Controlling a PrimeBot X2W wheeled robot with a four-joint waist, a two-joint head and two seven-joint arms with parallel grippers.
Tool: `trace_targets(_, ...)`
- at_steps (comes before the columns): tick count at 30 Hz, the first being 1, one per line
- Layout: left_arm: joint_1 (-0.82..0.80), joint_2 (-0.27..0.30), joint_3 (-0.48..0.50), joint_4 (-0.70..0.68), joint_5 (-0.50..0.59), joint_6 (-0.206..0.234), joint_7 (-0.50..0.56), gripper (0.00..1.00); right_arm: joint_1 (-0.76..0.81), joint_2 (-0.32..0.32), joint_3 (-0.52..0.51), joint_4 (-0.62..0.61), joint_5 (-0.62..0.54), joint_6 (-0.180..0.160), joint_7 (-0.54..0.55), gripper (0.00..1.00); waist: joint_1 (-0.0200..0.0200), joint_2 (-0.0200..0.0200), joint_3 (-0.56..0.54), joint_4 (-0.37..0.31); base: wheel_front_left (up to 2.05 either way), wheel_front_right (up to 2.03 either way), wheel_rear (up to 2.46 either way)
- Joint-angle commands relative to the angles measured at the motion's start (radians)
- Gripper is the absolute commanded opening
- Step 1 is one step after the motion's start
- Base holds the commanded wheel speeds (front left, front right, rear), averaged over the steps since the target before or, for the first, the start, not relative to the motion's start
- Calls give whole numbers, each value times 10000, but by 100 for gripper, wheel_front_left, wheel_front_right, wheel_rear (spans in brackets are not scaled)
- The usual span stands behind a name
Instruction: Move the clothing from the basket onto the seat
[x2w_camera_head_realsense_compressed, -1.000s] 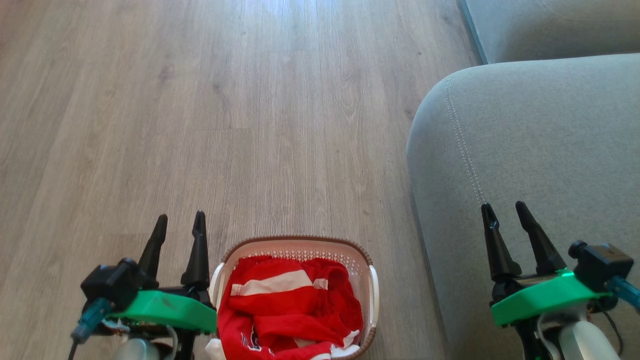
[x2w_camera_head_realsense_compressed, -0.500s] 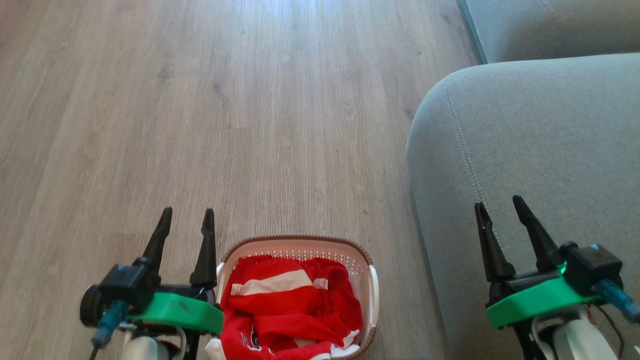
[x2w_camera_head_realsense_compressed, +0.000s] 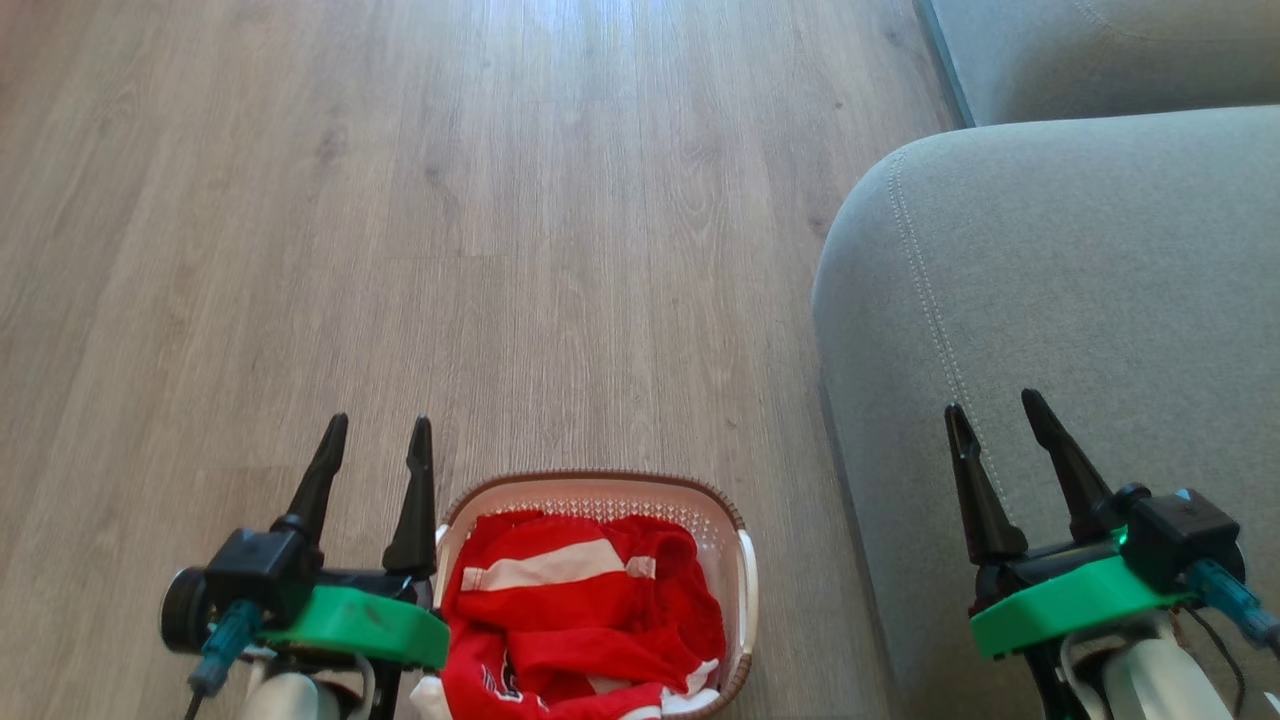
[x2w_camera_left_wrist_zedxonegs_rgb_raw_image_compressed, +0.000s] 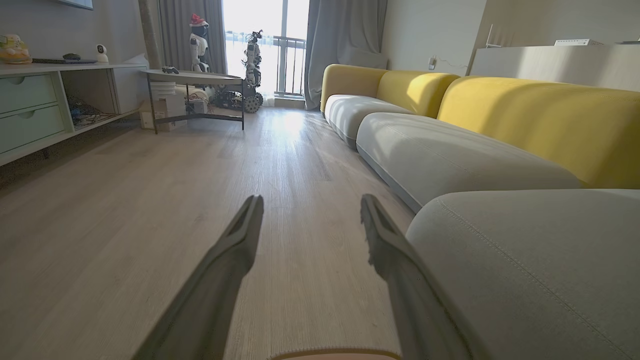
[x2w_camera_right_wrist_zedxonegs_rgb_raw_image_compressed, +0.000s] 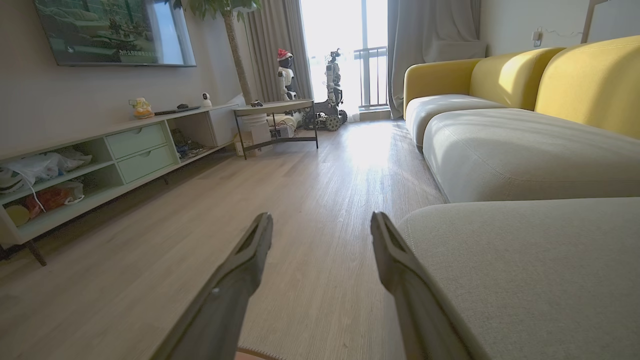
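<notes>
Red white-striped clothing (x2w_camera_head_realsense_compressed: 580, 615) heaped in pink-beige basket (x2w_camera_head_realsense_compressed: 745, 590) beside grey-green seat (x2w_camera_head_realsense_compressed: 1080, 280).

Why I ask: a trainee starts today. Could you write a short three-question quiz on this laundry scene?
1. True or false: the clothing already lies on the seat.
2. Where does the basket stand? A: on the wooden floor, beside the seat. B: on top of the seat. C: on a table.
3. Fill in: the left end effector and the right end effector both stand ____, holding nothing.

Key: 1 false, it is in the basket; 2 A; 3 open.
</notes>
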Motion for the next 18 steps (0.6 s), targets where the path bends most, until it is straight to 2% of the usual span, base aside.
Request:
trace_targets(1, -435, 143, 253, -282, 59, 97, -126, 100, -316, -171, 221, -358, -2, 0, -107, 100, 0, 0, -7, 0, 0, 0, 0)
trace_targets(18, -415, 143, 151, -133, -227, 138, -126, 100, -379, -211, 216, -394, 62, 0, -107, 100, 0, 0, 97, -163, 0, 0, 0)
